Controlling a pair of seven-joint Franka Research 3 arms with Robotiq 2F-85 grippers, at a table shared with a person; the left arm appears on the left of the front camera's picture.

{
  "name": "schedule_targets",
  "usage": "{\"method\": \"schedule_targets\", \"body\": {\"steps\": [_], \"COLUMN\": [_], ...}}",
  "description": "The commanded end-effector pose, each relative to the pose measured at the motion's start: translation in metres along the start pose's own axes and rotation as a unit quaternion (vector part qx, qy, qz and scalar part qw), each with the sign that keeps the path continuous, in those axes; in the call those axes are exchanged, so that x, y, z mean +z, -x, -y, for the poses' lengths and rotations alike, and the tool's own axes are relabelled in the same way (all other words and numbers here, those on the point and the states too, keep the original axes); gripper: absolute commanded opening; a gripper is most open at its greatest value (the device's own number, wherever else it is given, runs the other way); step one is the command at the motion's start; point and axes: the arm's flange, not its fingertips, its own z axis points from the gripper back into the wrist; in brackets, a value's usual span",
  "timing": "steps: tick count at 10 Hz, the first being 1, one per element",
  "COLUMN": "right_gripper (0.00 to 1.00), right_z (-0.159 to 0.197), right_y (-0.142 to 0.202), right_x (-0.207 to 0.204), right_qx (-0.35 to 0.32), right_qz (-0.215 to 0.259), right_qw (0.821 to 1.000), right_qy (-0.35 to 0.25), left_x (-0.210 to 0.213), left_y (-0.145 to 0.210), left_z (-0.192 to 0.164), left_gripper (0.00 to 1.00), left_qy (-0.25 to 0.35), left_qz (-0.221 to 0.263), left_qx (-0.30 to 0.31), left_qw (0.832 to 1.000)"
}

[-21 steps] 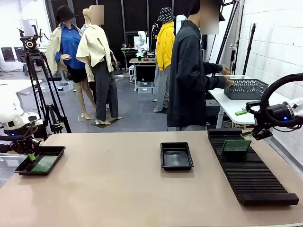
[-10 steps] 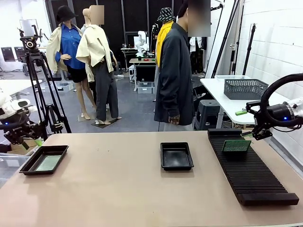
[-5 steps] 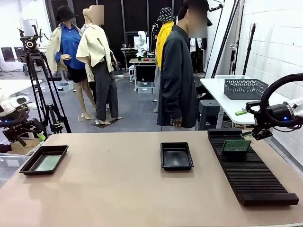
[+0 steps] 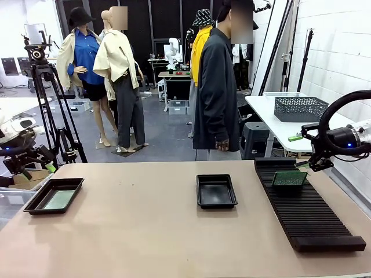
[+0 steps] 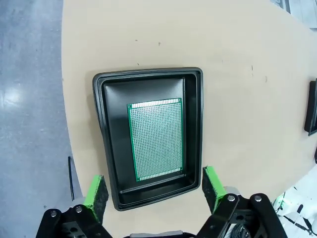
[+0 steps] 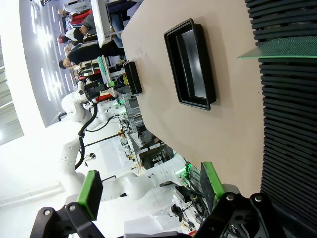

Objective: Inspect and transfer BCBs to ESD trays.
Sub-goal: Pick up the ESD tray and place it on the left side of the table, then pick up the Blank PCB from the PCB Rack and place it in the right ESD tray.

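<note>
Green BCB [image 5: 156, 139] in tray [image 5: 198, 124], left wrist view; front: perhaps faint.

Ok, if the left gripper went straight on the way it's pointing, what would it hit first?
Most likely the green BCB lying flat in the black ESD tray: the open left gripper points down at it. The height above it is unclear.

Left tool [image 4: 37, 170]: small and dark at the front view's left edge, where its arm is cut off.
Second ESD tray [image 5: 312, 106]: a sliver at the left wrist view's right edge.
Rack [image 6: 290, 148]: runs off the right wrist view's right edge.
Standing BCB [image 6: 280, 49]: edge-on, its far end cut off there.
Right tool [image 4: 316, 164]: jaw gap too small to read from the front.
</note>
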Motion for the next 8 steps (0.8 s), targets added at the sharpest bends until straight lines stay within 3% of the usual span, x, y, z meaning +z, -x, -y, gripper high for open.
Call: {"method": "schedule_targets", "body": {"steps": [1, 8], "right_gripper": [1.00, 1.00], "right_z": [0.0003, 0.0003], "right_y": [0.0029, 0.0029], "right_x": [-0.0025, -0.0025], "right_qx": [0.002, 0.002], "right_qz": [0.001, 0.001], "right_qw": [1.000, 1.000], "right_qy": [0.010, 0.010], "left_x": [0.0007, 0.0007], "left_y": [-0.0004, -0.0004], "left_z": [-0.0009, -0.0009], "left_gripper": [1.00, 1.00], "left_qy": [-0.005, -0.005], "left_qz": [-0.001, -0.001], "left_qx": [-0.003, -0.003], "left_qw": [1.000, 1.000]}}
